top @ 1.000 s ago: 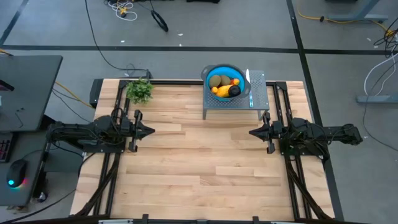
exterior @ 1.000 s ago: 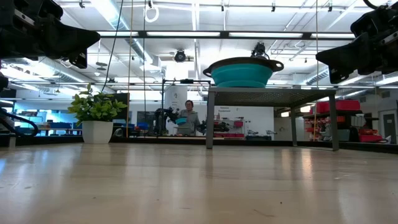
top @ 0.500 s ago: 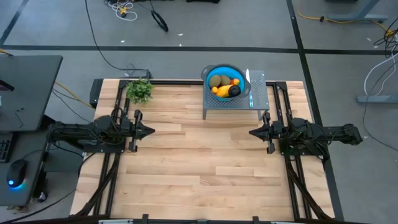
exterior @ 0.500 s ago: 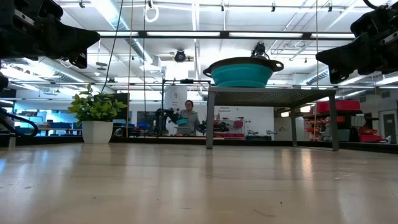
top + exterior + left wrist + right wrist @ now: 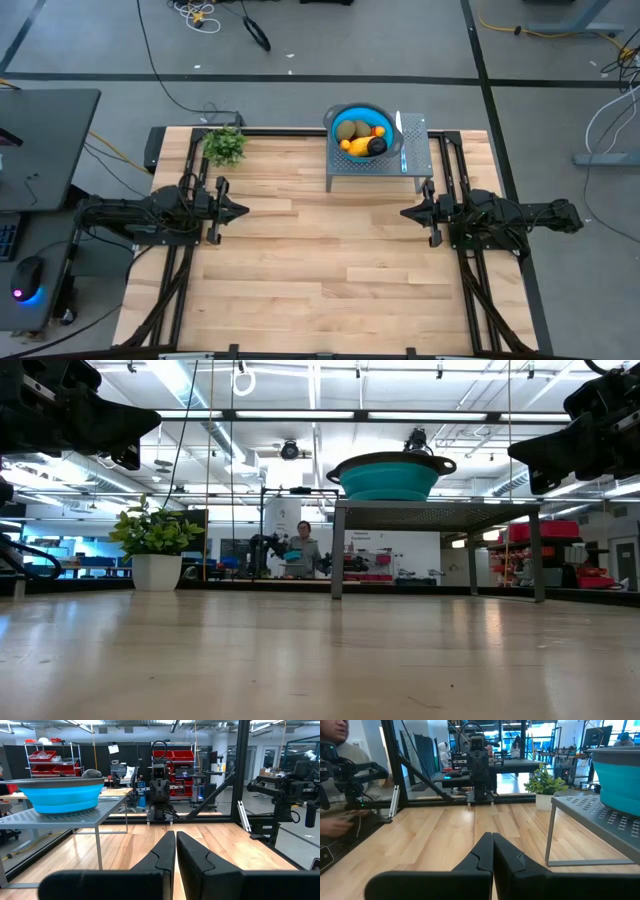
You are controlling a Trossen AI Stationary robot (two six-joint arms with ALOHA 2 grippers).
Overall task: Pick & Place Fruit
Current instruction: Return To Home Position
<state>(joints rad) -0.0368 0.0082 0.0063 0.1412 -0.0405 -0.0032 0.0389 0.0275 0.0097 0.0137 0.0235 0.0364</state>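
The fruit [image 5: 361, 136] lies in a blue bowl [image 5: 336, 116] that stands on a grey perforated stand [image 5: 385, 165] at the table's far edge: a yellow-orange piece, olive-brown ovals and a dark piece show in the high view. My left gripper [image 5: 245, 211] hovers shut above the table's left side, pointing right. My right gripper [image 5: 403, 212] hovers shut above the right side, pointing left. Both are well short of the bowl [image 5: 62, 800] and hold nothing.
A small green plant in a white pot [image 5: 224, 146] stands at the far left of the table. A slim silver utensil [image 5: 399, 124] lies on the stand beside the bowl. Bare wooden tabletop [image 5: 320, 250] lies between the two arms. A person sits beyond the table [image 5: 303, 550].
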